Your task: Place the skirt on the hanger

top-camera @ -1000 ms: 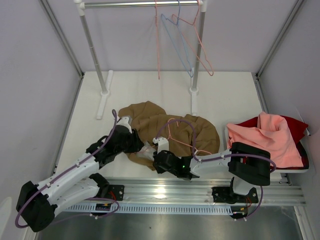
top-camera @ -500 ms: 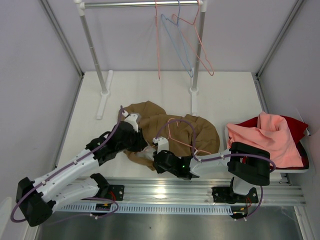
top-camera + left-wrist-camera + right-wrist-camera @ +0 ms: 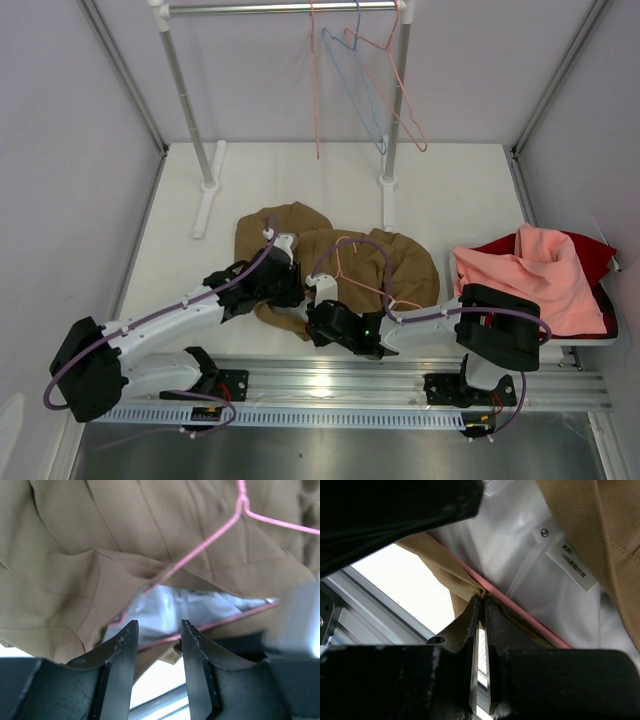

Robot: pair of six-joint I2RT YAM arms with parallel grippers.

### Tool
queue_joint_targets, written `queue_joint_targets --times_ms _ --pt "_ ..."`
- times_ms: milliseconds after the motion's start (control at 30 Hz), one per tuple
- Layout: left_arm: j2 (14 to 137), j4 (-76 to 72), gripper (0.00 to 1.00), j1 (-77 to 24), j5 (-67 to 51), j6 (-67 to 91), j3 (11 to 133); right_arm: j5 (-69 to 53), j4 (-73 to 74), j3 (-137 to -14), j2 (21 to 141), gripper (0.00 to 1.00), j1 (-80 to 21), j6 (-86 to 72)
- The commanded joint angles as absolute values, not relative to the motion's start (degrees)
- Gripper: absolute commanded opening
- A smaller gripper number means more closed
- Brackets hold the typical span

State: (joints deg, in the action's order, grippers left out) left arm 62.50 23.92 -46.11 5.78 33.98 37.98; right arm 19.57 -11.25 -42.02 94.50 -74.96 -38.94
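The hanger (image 3: pixel 200 545) lies on, perhaps inside, the skirt (image 3: pixel 100 530).

Far table (image 3: pixel 460 190) and the left strip are bare: wide free passage. Rack posts (image 3: pixel 185 90) and feet (image 3: pixel 207 205) stand along the far side, and spare hangers (image 3: pixel 380 143) dangle by the right post, clogging the high route there. Skirt (image 3: pixel 405 262) is heaped mid-table with hanger (image 3: pixel 210 540) lying on top. Both hands crowd the skirt's near edge, just beside each other, so it's tight. Left hand (image 3: pixel 159 626) fingers are apart with a clear gap; lining and hanger wire lie just beyond. Right hand (image 3: pixel 480 599) is pinched onto the skirt edge. Cloth pile (image 3: pixel 530 275) blocks the right side.
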Motion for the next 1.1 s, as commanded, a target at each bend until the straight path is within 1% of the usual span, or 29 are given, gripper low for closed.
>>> queue_joint_targets --times_ms 0,233,600,733,833,900,1067 --pt "64.95 19.6 0.45 -46.32 10.1 34.89 37.88 19.95 -8.35 -41.84 95.45 0.06 -74.53 -38.94" --pt "67.41 20.3 0.46 -46.23 15.55 34.81 38.58 20.04 -8.26 -41.57 94.92 0.06 -74.44 -39.11" --pt "68.73 20.65 0.44 -45.62 17.49 34.36 37.18 20.13 -8.44 -41.04 94.92 0.05 -74.44 -39.29" --pt "68.29 21.36 0.42 -45.53 19.51 34.37 36.56 20.3 -8.26 -40.7 94.75 0.05 -74.44 -39.55" --pt "67.76 21.8 0.38 -45.35 20.47 34.36 35.95 20.57 -8.09 -40.52 94.57 0.05 -74.44 -39.73" --pt "68.03 22.15 0.32 -45.35 21.0 34.19 35.77 20.65 -8.0 -40.43 94.4 0.05 -74.44 -39.81" --pt "67.59 22.15 0.31 -45.35 21.01 34.54 34.89 20.92 -7.91 -40.25 94.22 0.05 -74.44 -39.99"
